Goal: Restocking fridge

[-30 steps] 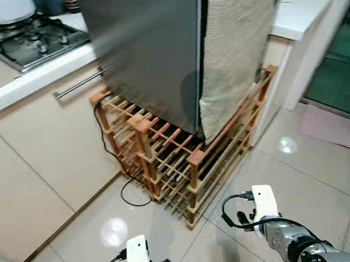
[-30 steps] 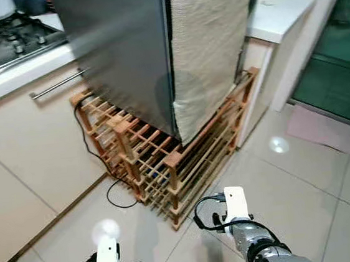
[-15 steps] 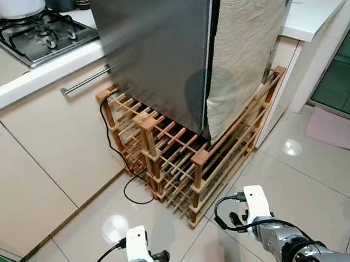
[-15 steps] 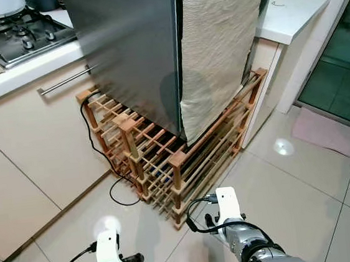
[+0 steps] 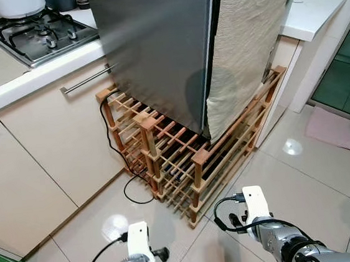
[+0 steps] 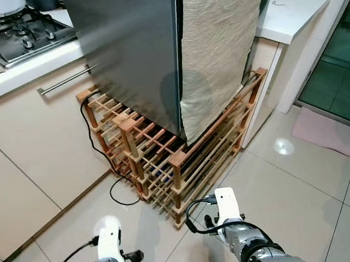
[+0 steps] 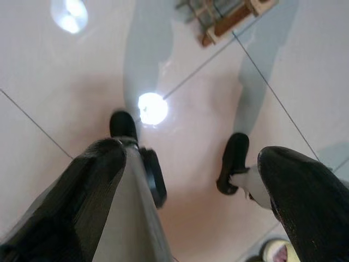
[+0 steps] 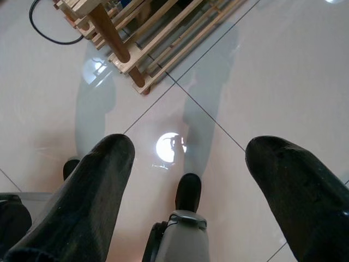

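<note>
Before fridge [image 5: 160, 51] on wooden rack [image 5: 184, 161] | left gripper [image 7: 191, 180] wide | right gripper [image 8: 185, 185] wide

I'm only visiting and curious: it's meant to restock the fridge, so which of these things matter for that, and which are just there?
For the job:
fridge, door shut
left gripper, open, empty
right gripper, open, empty

Just there:
wooden rack under the fridge
cloth
gas hob
black cable

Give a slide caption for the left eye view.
Closed steel fridge on a wooden rack, cloth draped beside the door.
</note>
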`<state>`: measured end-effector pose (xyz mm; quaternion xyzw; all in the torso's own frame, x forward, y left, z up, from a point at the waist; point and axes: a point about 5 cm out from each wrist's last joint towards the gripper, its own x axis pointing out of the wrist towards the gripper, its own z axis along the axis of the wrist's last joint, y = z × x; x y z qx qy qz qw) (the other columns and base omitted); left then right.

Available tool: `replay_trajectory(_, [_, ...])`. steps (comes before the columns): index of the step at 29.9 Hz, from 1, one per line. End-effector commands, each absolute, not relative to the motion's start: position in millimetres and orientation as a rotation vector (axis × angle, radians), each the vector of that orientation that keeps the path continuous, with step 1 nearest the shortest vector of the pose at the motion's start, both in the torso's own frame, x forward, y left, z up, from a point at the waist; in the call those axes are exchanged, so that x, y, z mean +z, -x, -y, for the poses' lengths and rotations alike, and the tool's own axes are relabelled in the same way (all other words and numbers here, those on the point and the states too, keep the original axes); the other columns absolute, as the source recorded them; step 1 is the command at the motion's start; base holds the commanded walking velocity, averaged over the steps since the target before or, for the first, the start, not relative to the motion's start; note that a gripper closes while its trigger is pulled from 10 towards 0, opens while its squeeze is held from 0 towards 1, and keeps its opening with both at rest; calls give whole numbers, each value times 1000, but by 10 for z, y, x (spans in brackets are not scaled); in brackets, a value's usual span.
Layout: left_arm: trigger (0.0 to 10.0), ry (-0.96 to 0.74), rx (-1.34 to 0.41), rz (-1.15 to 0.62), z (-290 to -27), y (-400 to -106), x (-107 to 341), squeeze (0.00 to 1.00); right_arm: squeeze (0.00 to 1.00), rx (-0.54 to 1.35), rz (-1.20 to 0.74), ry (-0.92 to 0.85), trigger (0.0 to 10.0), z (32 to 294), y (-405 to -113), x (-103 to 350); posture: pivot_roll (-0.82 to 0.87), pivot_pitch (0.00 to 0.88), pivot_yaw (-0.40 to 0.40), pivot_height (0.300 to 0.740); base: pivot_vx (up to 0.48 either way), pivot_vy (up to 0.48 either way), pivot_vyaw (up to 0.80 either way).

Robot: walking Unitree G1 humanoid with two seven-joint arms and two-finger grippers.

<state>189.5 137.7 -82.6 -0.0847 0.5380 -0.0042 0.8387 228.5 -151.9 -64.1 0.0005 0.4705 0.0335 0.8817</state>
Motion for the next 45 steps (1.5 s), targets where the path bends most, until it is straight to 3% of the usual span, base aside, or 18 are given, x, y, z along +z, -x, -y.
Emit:
replay_trajectory(1, [10000, 2, -15, -1004, -1620, -2448, -524, 0, 0, 74, -966, 9, 10000, 1508, -2313, -624, 15, 0, -16, 727, 0, 0, 0])
replay_trajectory(10, [10000, -23, 4, -1028, -1713, -2358, -579, 0, 0, 84, -975, 19, 10000, 1528, -2291, -636, 20, 0, -29, 727, 0, 0, 0])
replay_trajectory(45, [10000, 35, -26, -1024, -1597, -2394, -564, 0, 0, 52, -985, -33, 10000, 1534, -2278, -645, 2, 0, -10, 727, 0, 0, 0])
